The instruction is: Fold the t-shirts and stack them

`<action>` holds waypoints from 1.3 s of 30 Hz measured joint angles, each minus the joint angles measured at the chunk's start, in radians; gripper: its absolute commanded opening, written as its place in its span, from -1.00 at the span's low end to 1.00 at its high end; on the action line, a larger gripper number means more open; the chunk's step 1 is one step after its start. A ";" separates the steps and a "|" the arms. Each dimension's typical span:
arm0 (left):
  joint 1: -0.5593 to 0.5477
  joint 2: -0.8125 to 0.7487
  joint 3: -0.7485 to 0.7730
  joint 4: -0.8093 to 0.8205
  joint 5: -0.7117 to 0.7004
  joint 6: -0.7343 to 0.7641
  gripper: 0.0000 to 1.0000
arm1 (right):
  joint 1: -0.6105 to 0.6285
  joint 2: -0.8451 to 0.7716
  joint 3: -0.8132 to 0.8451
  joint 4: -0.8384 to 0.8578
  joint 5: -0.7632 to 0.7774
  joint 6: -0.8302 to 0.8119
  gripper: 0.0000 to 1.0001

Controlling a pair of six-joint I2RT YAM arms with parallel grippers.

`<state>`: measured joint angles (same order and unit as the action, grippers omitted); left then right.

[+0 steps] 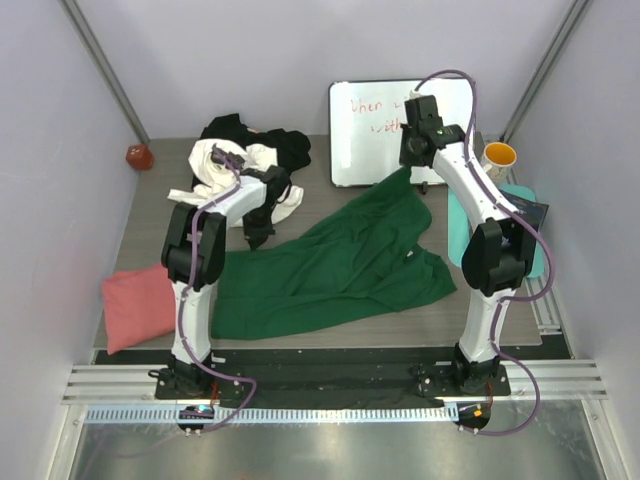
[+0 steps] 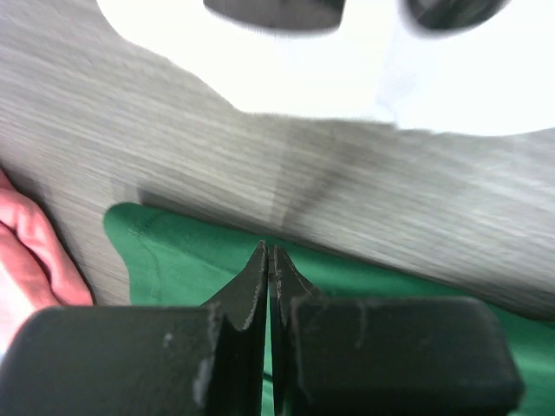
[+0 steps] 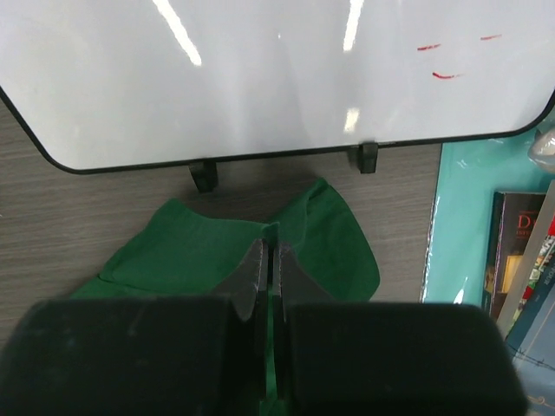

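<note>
Green t-shirt [image 1: 340, 265] clamped in the right gripper [image 3: 269, 236]; left gripper [image 2: 270, 251], tips together, over its edge.

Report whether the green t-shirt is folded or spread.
Spread: the green t-shirt lies opened out and rumpled across the table, one end reaching toward the whiteboard.
</note>
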<state>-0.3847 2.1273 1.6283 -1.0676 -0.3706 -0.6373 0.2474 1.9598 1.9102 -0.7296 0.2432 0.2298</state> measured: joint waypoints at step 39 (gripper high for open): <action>0.123 -0.096 -0.098 0.030 0.018 0.043 -0.05 | -0.005 -0.071 -0.078 0.010 0.012 -0.004 -0.98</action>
<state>-0.2615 2.0315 1.5299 -1.0374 -0.3527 -0.5941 0.2428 1.8893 1.8320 -0.7193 0.2550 0.2256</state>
